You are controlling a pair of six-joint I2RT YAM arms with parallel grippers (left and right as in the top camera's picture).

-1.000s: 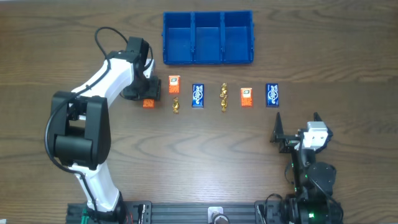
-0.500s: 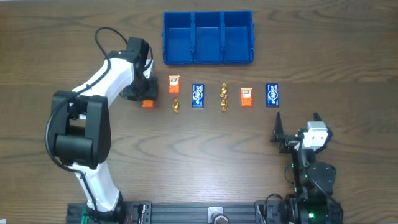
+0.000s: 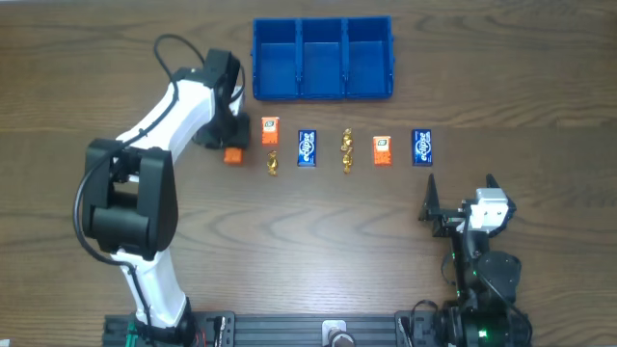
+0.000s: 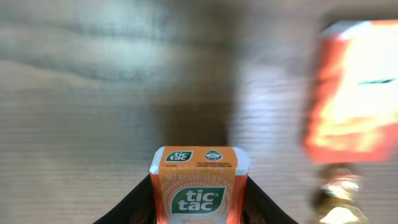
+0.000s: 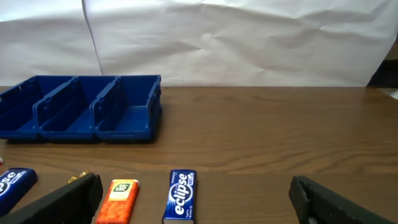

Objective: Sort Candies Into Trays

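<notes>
Top view: bright, even light from above, with a soft short shadow beside my left arm (image 3: 178, 101) on the table (image 3: 540, 77) and no glare. Left wrist view: the orange mint box (image 4: 199, 186) between my left fingers (image 4: 132, 208) is crisp. The wood behind it is smeared, with a pale sheen band and a dark shadow just behind the box. The orange pack (image 4: 354, 93) is blurred and blown out, and the gold candy (image 4: 339, 199) is a blob. Right wrist view: well lit, white backdrop (image 5: 249, 43) bright, blue tray (image 5: 81, 106) sharp, my right fingers (image 5: 68, 196) dark and soft.
</notes>
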